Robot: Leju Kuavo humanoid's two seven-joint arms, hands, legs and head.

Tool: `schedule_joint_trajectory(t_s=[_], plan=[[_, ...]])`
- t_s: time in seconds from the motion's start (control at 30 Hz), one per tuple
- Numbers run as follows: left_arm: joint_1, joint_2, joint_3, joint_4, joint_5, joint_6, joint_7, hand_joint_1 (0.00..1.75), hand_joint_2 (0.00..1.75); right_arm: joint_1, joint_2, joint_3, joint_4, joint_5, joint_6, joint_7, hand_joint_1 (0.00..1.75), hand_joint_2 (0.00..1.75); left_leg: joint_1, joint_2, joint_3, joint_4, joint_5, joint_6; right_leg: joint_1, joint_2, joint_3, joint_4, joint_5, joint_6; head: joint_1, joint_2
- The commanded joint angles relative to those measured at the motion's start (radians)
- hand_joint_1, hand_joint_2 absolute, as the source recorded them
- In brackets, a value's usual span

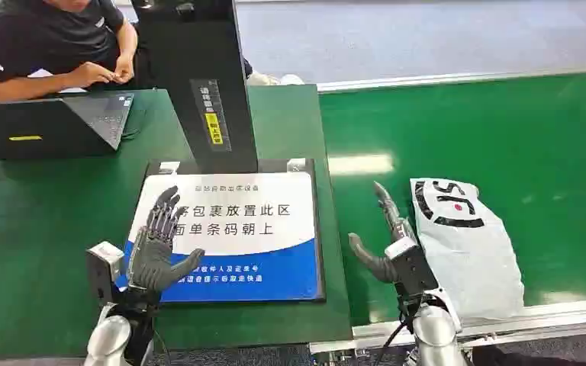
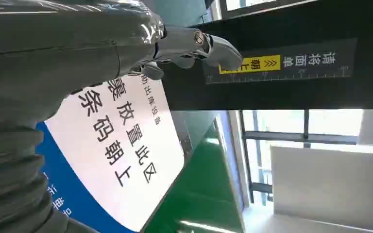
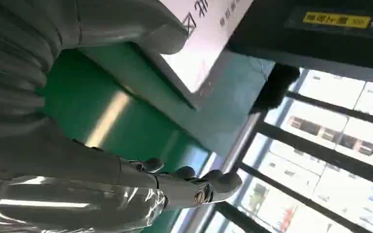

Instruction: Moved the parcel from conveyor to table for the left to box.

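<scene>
Right hand: fingers apart and stretched forward, thumb out to the side, holding nothing; it hovers over the green conveyor.
Parcel: a white poly bag with black lettering, lying flat on the conveyor just beside the right hand, on its outer side; touching or not, I cannot tell.
Left hand: fingers spread and empty, above the near corner of the blue-and-white placement sign.
Sign: lies on the counter, between the two hands.
Beyond the left hand: a laptop and a seated person.
</scene>
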Motion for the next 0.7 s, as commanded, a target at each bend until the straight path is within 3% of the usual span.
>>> schedule_joint_trajectory(t_s=[0.03, 0.17, 0.23, 0.4, 0.47, 0.53, 0.7], plan=[[0.015, -0.030, 0.059, -0.033, 0.012, -0.007, 0.000, 0.00, 1.75, -0.055, -0.071, -0.101, -0.101, 0.114, -0.088, 0.072, 0.00, 1.75, 0.000, -0.002, 0.000, 0.000, 0.000, 0.000, 0.000, -0.002, 0.000, 0.000, -0.001, -0.001, 0.000, 0.000], [0.014, -0.026, 0.064, -0.021, 0.015, -0.014, -0.001, 0.00, 1.75, -0.098, -0.118, -0.171, -0.057, 0.229, -0.167, 0.147, 0.00, 1.75, -0.001, -0.002, 0.001, 0.000, 0.000, 0.001, -0.001, -0.002, 0.001, 0.000, 0.000, -0.001, 0.000, 0.000], [0.006, -0.024, 0.057, -0.004, -0.009, 0.017, -0.005, 0.00, 1.75, -0.101, -0.137, -0.220, -0.035, 0.363, -0.255, 0.224, 0.00, 1.75, -0.001, -0.003, 0.002, -0.001, 0.000, 0.001, -0.001, -0.003, 0.002, -0.001, 0.000, 0.000, 0.000, 0.000], [-0.030, -0.023, 0.048, 0.044, 0.021, 0.012, -0.013, 0.00, 1.75, -0.079, -0.168, -0.293, 0.016, 0.465, -0.286, 0.298, 0.00, 1.75, -0.001, -0.004, 0.002, -0.001, 0.000, 0.001, -0.001, -0.005, 0.004, -0.002, 0.000, 0.000, 0.000, 0.000], [-0.029, -0.023, 0.042, 0.044, 0.032, 0.004, -0.017, 0.00, 1.75, -0.066, -0.177, -0.315, 0.040, 0.489, -0.281, 0.333, 0.00, 1.75, -0.001, -0.004, 0.003, -0.002, 0.000, 0.001, -0.001, -0.004, 0.004, -0.002, 0.000, 0.000, 0.000, 0.000], [-0.016, -0.020, 0.035, 0.028, 0.042, -0.003, -0.018, 0.00, 1.75, -0.059, -0.188, -0.336, 0.097, 0.513, -0.194, 0.425, 0.00, 1.75, 0.000, -0.004, 0.003, -0.001, 0.000, 0.000, -0.001, -0.004, 0.004, -0.002, 0.000, 0.000, 0.000, 0.000], [-0.002, -0.026, 0.040, 0.021, 0.053, -0.005, -0.012, 0.00, 1.75, -0.036, -0.180, -0.349, 0.150, 0.518, -0.090, 0.495, 0.00, 1.75, -0.001, -0.002, 0.003, -0.001, 0.000, 0.000, 0.000, -0.002, 0.003, -0.002, 0.000, 0.000, 0.000, 0.000]])
